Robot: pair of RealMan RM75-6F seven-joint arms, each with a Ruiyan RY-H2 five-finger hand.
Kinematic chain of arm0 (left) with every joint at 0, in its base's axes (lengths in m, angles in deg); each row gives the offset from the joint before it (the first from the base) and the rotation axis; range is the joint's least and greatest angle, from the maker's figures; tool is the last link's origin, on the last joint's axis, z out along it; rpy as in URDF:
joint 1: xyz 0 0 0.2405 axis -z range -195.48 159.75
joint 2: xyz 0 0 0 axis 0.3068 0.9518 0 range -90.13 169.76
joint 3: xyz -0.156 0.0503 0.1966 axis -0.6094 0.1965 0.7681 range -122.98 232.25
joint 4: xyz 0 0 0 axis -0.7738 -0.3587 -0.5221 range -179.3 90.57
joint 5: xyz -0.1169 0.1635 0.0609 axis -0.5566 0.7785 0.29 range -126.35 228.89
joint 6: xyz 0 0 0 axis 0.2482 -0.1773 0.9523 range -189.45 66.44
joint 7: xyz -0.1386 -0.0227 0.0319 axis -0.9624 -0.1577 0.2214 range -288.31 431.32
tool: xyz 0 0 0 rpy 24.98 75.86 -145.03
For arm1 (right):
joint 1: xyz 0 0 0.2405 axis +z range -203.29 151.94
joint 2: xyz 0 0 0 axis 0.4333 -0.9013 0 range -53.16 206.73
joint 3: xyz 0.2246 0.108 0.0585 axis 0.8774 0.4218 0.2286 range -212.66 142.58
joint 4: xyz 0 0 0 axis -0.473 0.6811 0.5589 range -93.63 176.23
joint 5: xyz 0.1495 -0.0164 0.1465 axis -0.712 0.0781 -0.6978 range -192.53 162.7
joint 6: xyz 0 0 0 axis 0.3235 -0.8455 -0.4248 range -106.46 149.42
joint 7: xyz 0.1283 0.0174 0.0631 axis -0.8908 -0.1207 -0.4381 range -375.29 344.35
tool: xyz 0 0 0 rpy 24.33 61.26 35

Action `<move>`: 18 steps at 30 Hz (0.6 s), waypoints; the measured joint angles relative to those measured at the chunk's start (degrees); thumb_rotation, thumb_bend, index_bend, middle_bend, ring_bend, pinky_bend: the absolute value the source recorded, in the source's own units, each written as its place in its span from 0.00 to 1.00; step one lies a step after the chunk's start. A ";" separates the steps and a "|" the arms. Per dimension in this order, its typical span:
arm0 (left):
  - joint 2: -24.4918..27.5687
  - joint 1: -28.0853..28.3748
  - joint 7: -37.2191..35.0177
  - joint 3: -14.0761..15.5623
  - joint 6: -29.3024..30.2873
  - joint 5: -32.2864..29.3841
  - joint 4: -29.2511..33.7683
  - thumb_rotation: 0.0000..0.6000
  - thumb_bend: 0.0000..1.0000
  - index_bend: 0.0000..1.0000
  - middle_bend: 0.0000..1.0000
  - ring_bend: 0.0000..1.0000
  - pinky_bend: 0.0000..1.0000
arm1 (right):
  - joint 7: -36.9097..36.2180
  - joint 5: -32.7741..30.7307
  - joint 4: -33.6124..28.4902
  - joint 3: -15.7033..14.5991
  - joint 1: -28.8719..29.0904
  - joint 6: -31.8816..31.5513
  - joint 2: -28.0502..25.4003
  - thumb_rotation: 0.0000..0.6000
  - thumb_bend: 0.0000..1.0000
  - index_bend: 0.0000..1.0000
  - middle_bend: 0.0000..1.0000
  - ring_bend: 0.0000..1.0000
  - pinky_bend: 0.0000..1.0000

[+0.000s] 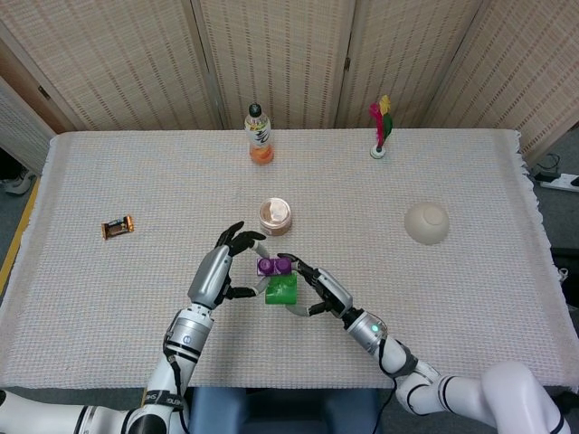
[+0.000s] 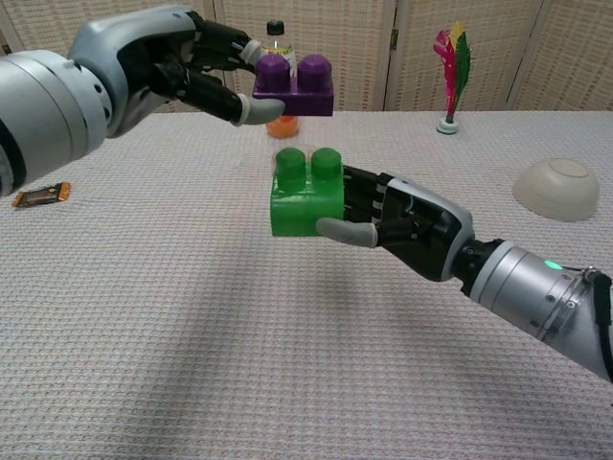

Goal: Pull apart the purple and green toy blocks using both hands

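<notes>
chest view showed purple block [image 2: 294, 80] clear above green block [image 2: 307, 193], gap hard to read in head view | left robot hand [image 2: 187, 59] pinched purple block, right robot hand [image 2: 402, 218] gripped green block, both off table [image 1: 470, 298] | woven cloth, bottle [image 1: 259, 134], bowl [image 1: 426, 222], screen behind
</notes>
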 measured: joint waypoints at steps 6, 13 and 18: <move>2.19 -1.16 -1.08 0.87 -0.23 0.56 -1.16 1.00 0.59 0.79 0.29 0.05 0.00 | 4.73 0.78 -2.12 0.11 -0.58 -1.65 -2.95 1.00 0.33 0.62 0.10 0.07 0.00; 5.06 -4.30 -7.92 4.82 -2.89 4.40 -6.59 1.00 0.59 0.79 0.29 0.05 0.00 | 21.50 1.44 -11.51 0.14 -1.00 -2.00 -11.98 1.00 0.33 0.62 0.10 0.07 0.00; 6.46 -6.40 -12.10 7.83 -4.41 8.87 -10.81 1.00 0.59 0.79 0.29 0.05 0.00 | 38.48 0.03 -20.46 0.02 -1.87 -0.65 -20.86 1.00 0.33 0.62 0.10 0.06 0.00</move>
